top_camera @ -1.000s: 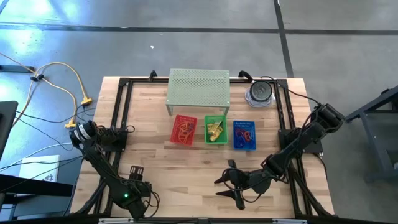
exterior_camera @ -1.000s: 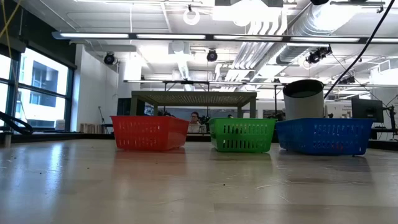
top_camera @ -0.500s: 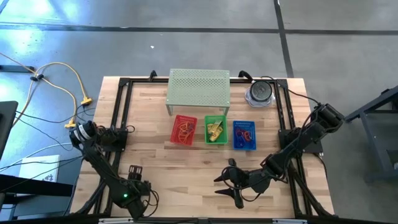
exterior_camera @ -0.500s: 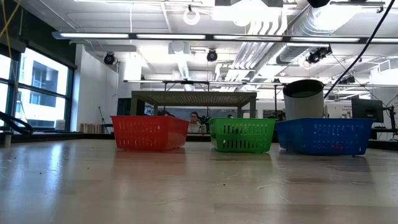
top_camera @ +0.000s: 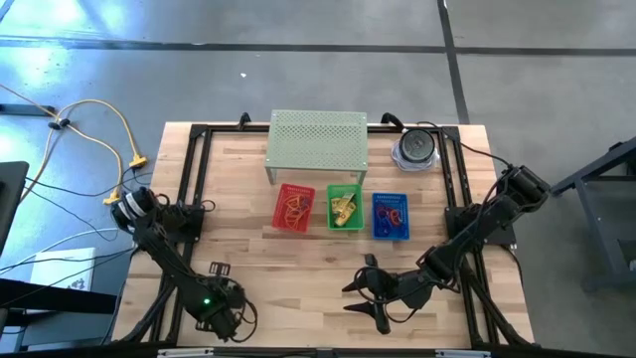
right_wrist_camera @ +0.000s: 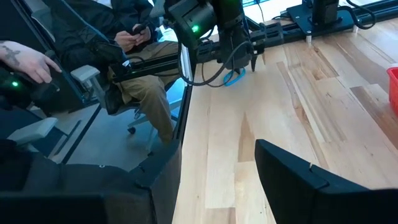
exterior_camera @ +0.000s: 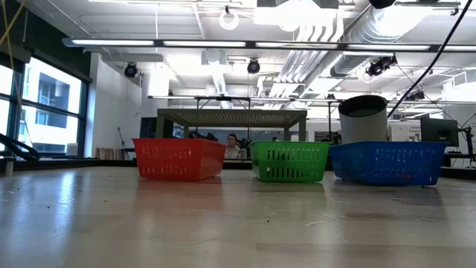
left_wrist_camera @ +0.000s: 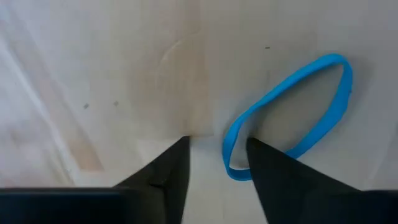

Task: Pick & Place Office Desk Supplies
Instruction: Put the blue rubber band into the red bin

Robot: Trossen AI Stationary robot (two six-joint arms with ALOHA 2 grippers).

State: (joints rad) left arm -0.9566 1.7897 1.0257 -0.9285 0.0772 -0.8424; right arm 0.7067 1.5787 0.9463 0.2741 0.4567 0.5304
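A blue rubber band [left_wrist_camera: 292, 106] lies flat on the wooden table near its front left corner. My left gripper [left_wrist_camera: 217, 142] points down over the band's end, open, and one finger [left_wrist_camera: 267, 168] covers part of the loop. The right wrist view shows the same gripper [right_wrist_camera: 239, 67] above the band [right_wrist_camera: 234, 79]. From above, the left gripper [top_camera: 219, 270] hides the band. My right gripper [top_camera: 360, 298] hangs open and empty over the front middle of the table. Rubber bands and yellow boxes fill the red basket [top_camera: 294, 209], green basket [top_camera: 345, 208] and blue basket [top_camera: 391, 215]. My left gripper comes from above, pointing down, with its fingers on either side of the band's end [left_wrist_camera: 227, 158]. One finger hides a stretch of the loop. I cannot tell whether it touches the band, which lies flat on the table.
A green perforated shelf [top_camera: 318, 139] stands behind the baskets, with a grey round container [top_camera: 416, 147] at the back right. A seated person [right_wrist_camera: 124, 37] is just beyond the table's front edge. Bare wood stretches between the baskets and the front edge.
My left gripper has gone down a little toward the table near the front left corner. The right arm and the baskets have kept still.
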